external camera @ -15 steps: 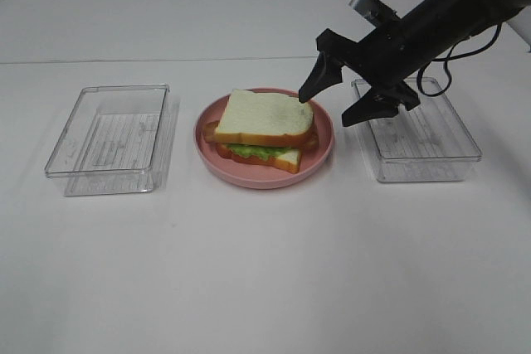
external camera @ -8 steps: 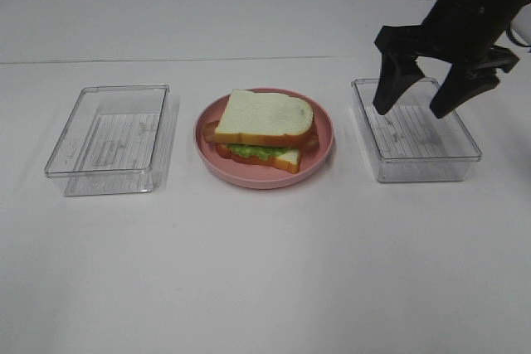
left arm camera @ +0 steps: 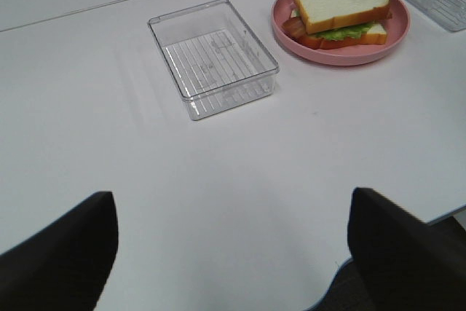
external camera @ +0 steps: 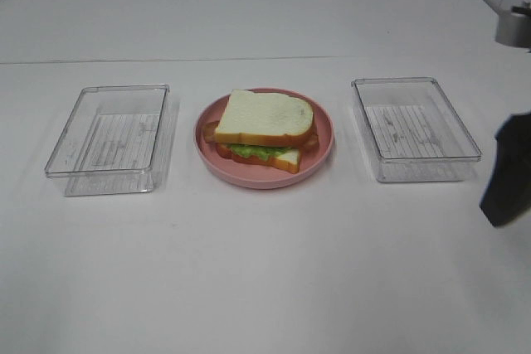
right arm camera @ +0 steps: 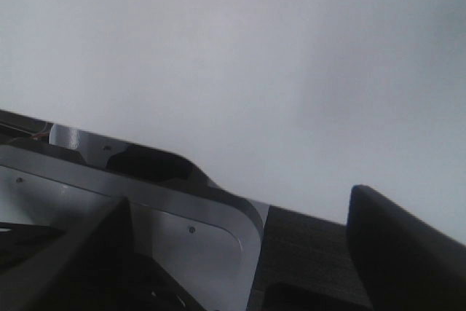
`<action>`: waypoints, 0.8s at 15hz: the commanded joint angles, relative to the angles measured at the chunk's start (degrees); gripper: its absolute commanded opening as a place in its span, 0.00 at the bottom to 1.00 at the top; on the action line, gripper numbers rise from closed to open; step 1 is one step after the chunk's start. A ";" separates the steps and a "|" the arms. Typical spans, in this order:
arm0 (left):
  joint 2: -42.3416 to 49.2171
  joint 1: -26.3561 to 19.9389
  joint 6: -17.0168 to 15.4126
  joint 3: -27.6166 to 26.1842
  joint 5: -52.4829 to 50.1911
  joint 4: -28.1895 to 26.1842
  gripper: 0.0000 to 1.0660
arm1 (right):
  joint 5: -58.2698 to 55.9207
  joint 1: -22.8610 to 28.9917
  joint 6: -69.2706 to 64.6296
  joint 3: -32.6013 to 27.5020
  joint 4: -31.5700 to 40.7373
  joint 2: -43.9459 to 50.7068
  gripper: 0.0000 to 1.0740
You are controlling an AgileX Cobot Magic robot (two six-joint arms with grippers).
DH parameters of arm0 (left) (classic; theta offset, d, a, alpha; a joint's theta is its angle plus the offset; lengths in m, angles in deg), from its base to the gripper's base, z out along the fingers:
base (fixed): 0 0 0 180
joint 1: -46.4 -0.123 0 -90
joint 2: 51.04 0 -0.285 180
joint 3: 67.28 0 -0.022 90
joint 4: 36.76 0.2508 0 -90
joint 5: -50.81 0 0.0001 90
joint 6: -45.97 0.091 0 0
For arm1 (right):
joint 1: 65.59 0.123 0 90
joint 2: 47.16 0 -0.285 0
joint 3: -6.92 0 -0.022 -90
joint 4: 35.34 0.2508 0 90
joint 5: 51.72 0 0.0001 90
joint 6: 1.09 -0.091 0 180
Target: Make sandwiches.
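Far from the finished sandwich of white bread, green lettuce and bacon [external camera: 264,132] on the round pink plate [external camera: 323,148], the black right gripper [right arm camera: 237,253] has pulled back, wide open and empty. That looks like 1 sandwich done, and the left gripper [left arm camera: 231,242] waits open and empty too.

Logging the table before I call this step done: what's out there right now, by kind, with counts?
Clear plastic trays: 2, one left, one right, nothing in either
Pink plate: 1
Sandwich: 1, on the plate, lettuce showing between the bread slices
Total: 4
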 commanded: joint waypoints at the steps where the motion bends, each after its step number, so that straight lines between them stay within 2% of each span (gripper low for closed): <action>1: 1.26 0.06 1.72 0.00 -0.34 -1.20 0.76 | -1.38 0.06 0.17 -7.62 -0.52 11.12 0.71; 3: 1.26 0.06 2.75 0.00 -0.34 -2.01 0.76 | -0.57 0.06 0.17 -11.57 -0.57 19.19 0.71; 4: 1.26 0.06 2.75 0.00 -0.34 -2.06 0.76 | 2.58 0.06 0.17 -15.76 -0.57 29.68 0.71; 5: 1.26 0.06 2.69 0.00 -0.34 -2.06 0.76 | 3.09 0.06 0.17 -16.67 -0.57 32.37 0.71; 6: 1.26 0.06 2.64 0.00 -0.34 -2.06 0.76 | 3.27 0.06 1.43 -19.02 -1.26 39.36 0.71; 10: 1.26 0.06 2.64 0.00 -0.34 -2.06 0.76 | 5.33 0.06 3.50 -21.43 -2.81 53.97 0.70; 12: 1.26 0.06 2.64 0.00 -0.34 -2.06 0.76 | 5.33 0.06 3.21 -21.43 -2.75 56.72 0.70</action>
